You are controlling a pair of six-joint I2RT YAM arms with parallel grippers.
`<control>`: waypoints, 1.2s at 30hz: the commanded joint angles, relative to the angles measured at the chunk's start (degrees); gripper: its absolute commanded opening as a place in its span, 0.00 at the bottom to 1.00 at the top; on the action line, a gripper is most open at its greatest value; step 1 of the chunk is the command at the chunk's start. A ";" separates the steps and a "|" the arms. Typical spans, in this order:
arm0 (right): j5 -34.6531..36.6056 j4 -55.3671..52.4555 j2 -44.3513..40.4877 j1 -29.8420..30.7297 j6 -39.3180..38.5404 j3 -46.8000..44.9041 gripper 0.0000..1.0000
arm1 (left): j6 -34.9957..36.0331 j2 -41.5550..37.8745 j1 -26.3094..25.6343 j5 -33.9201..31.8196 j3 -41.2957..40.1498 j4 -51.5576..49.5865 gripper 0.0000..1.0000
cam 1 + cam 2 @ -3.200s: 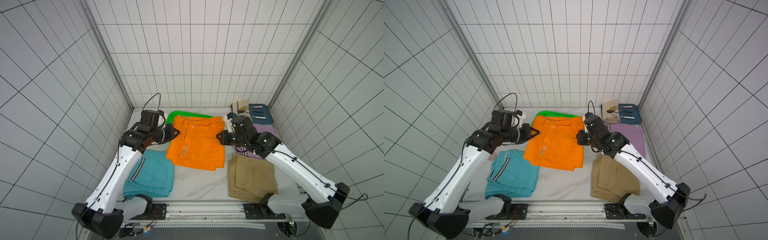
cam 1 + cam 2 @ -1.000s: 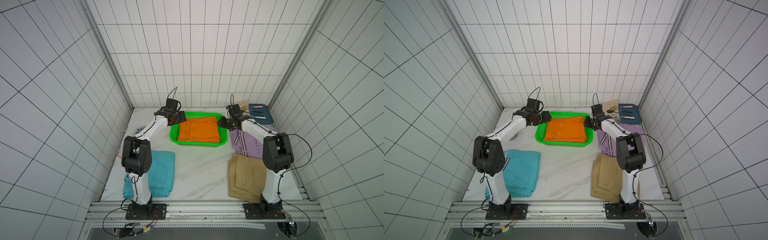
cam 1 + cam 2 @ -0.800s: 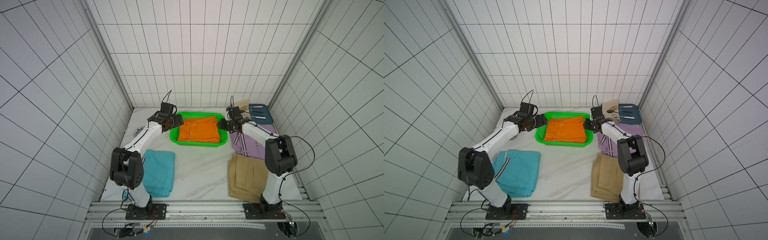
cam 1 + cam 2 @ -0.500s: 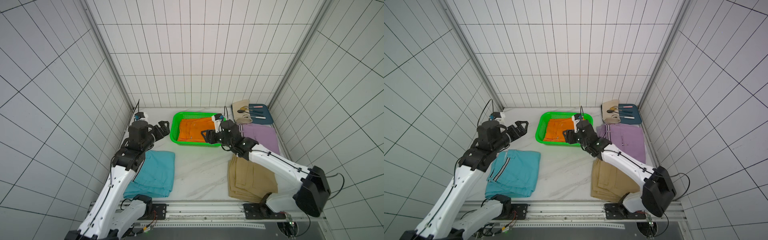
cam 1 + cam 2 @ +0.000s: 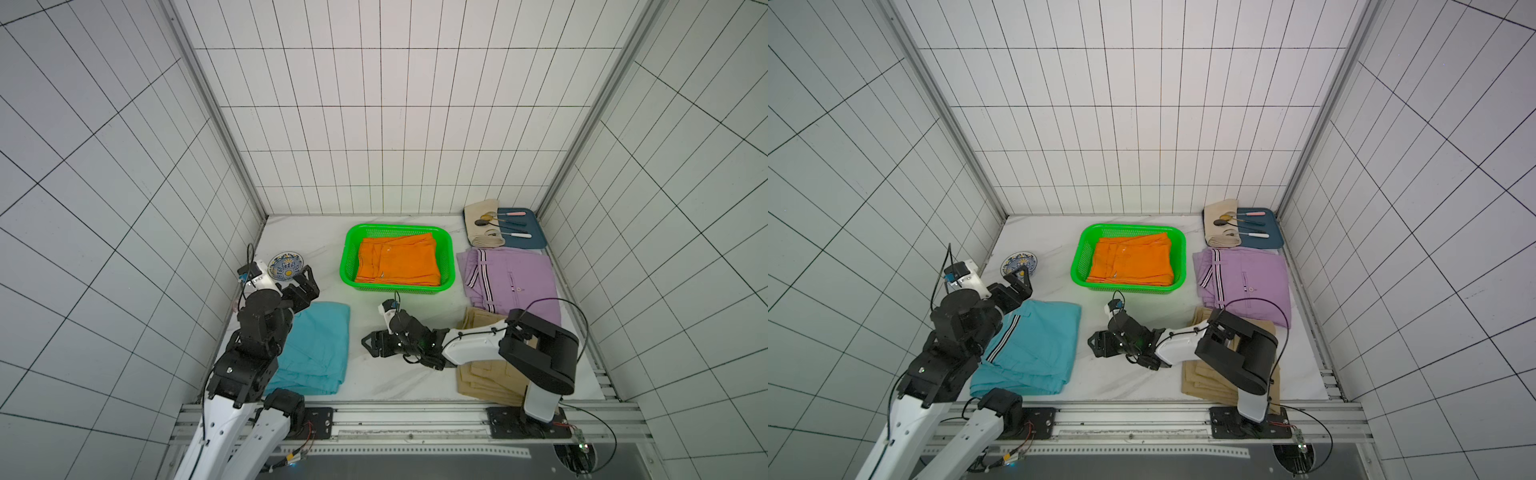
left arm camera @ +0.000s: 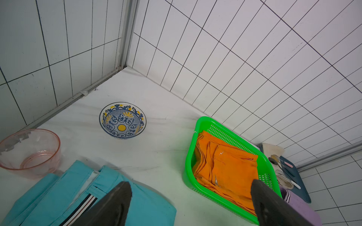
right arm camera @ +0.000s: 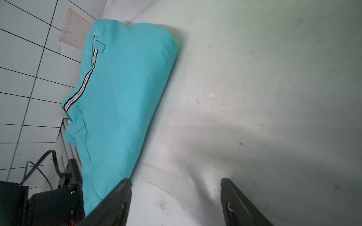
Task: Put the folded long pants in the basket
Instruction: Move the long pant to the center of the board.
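Withdrawn from the basket [image 5: 347, 266], left gripper [image 6: 191, 184] and right gripper [image 7: 175, 181] spread above marble tabletop [image 5: 395, 382].

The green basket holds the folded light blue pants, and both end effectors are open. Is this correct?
No. The green basket holds the folded orange pants, as both top views show; the light blue pants lie on the table. The left end effector and right end effector are open.

no text, label, brand or number can be read anywhere; the painted bowl [image 6: 122, 121] carries only a blue and yellow pattern.
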 commanded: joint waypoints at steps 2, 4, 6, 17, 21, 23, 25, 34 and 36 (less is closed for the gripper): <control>-4.91 0.56 3.99 1.65 3.56 3.22 0.77 | 0.57 -0.43 -0.22 -0.78 0.59 0.84 0.98; -5.83 -1.60 5.43 2.22 2.27 5.81 0.77 | 0.54 -0.03 -0.22 -0.30 0.43 1.09 0.98; -6.67 -3.52 7.34 2.77 1.45 8.32 0.77 | 0.43 0.57 -0.18 0.15 0.58 1.13 0.98; -10.08 -12.87 15.90 3.64 -1.86 19.77 0.50 | 0.48 2.44 -0.27 1.46 1.03 1.00 0.98; -10.19 -13.79 16.26 3.61 -1.56 20.04 0.06 | 0.61 2.77 -0.22 1.38 1.12 0.89 0.98; -8.51 -14.89 14.44 3.44 -1.38 18.39 0.00 | 0.66 2.99 -0.22 1.26 1.03 1.01 0.98; -5.70 -15.68 10.60 3.43 -1.61 14.70 0.00 | 0.57 3.26 -0.22 2.03 1.11 1.08 0.98; 1.18 -28.16 -11.55 0.02 -5.09 -4.05 0.00 | -2.63 7.82 -0.22 11.39 1.82 1.37 0.98; 1.55 -29.54 -16.42 -1.89 -4.83 -8.03 0.00 | -4.34 8.57 -0.15 12.10 1.48 1.28 0.98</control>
